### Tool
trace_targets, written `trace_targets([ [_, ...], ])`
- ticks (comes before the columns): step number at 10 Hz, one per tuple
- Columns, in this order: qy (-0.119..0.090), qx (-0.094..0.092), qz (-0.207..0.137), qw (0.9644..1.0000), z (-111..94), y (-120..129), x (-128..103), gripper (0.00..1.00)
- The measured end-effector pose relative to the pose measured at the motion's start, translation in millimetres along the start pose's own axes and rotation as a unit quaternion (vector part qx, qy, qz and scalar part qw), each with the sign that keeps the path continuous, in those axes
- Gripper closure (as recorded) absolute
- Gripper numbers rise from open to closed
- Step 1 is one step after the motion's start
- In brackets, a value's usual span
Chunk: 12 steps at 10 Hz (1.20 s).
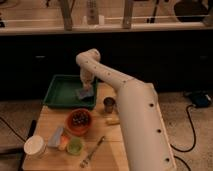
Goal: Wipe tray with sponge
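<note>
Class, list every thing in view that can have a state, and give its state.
Tray: flat on table, sponge inside.
Sponge: held by gripper, over tray floor.
Gripper: closed on sponge, inside tray.
Bowl: upright, filled with dark items.
Metal cup: upright, beside tray.
White cup: upright, near front edge.
</note>
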Motion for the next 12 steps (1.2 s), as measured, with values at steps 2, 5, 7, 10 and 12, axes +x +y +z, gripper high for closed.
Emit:
trace_targets([
  [2, -0.004, 0.006, -0.007, 1.0, 2.8, -16.5, -14.7, 1.0],
  [5, -0.018, -0.001, -0.054, 0.9984, 12.5, -17.8, -59.3, 1.0],
  [7, -0.032, -0.014, -0.092, 0.9952, 17.2, 1.6, -87.9, 1.0],
  [10, -0.037, -0.035, -0.118, 0.9918, 18.9, 36.3, -89.2, 1.0],
  [12, -0.033, -0.041, -0.113, 0.9922, 15.0, 52.4, -67.1, 1.0],
])
